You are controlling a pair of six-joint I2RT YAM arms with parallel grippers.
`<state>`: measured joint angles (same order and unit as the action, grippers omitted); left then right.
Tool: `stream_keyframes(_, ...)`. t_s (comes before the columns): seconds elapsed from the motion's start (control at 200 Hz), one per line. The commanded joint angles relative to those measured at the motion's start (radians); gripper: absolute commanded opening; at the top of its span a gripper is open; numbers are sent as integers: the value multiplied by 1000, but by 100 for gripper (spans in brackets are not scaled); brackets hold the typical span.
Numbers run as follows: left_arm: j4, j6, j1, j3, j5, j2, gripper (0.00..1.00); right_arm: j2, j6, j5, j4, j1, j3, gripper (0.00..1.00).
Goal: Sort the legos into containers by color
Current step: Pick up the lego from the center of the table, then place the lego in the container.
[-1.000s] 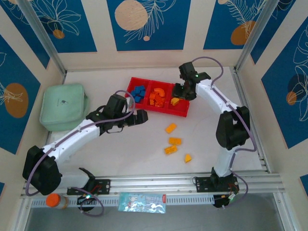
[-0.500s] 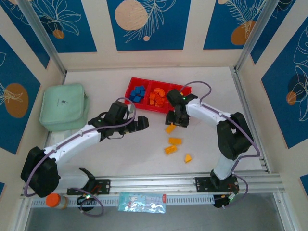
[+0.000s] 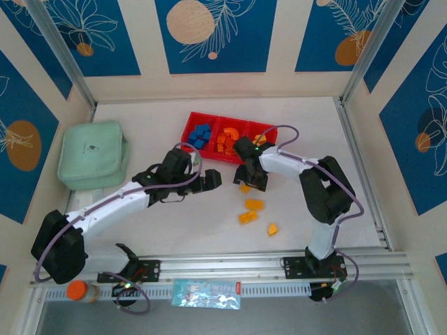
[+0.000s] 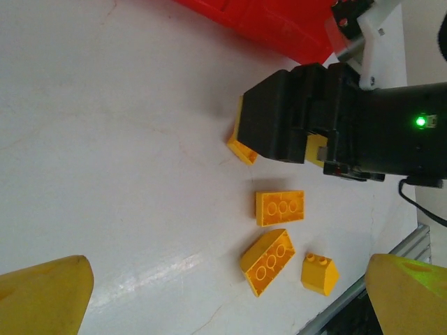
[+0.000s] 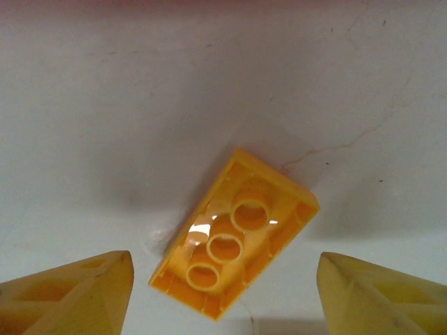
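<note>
The right claw (image 5: 225,279) is released. Its two yellow fingers (image 5: 70,293) stand apart on either side of a yellow brick (image 5: 234,234) and touch neither end of it. The brick lies on the white table (image 5: 105,91), skewed across the gap, with its hollow underside up and three round tubes showing. Seen from above, this claw hangs low over the brick, just in front of the near wall of the red tray (image 3: 218,154).

Three more yellow pieces lie on the table nearer the arm bases. Two are flat bricks, an upper one (image 3: 253,204) and a lower one (image 3: 247,217), close together. The third is a small sloped piece (image 3: 272,229), a little to their right.

In the tray, the blue bricks (image 3: 201,134) sit in the left compartment and the orange bricks (image 3: 225,142) in the middle one. A yellow piece (image 3: 260,139) shows in the right compartment, partly hidden by the right arm.

The left claw (image 3: 211,180) is spread wide with nothing between its fingers. It hovers over bare table just left of the right claw and faces it. A mint-green pouch (image 3: 93,153) lies well apart at the far left.
</note>
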<state>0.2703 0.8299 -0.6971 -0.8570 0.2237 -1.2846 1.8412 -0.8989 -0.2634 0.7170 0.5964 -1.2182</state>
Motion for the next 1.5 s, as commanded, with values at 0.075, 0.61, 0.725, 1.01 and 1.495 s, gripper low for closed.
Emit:
stream_keyframes(0.075, -26, 7, -15, -2, 3, -29, 99, 39, -35, -30, 7, 5, -45, 73)
stream_keyframes(0.61, -25, -2, -15, -25, 11, -67, 99, 13, 11, -1, -14, 0, 16, 44)
stream_keyframes(0.725, -23, -4, -15, -28, 12, -70, 99, 0, 21, 5, -21, -7, 22, 39)
stream_keyframes(1.01, -9, -6, -15, -40, 8, -59, 99, -73, 70, -2, -7, -32, -2, 31)
stream_keyframes(1.495, 10, -36, -22, -149, 28, -122, 99, -29, 290, -89, 129, -183, -265, 31)
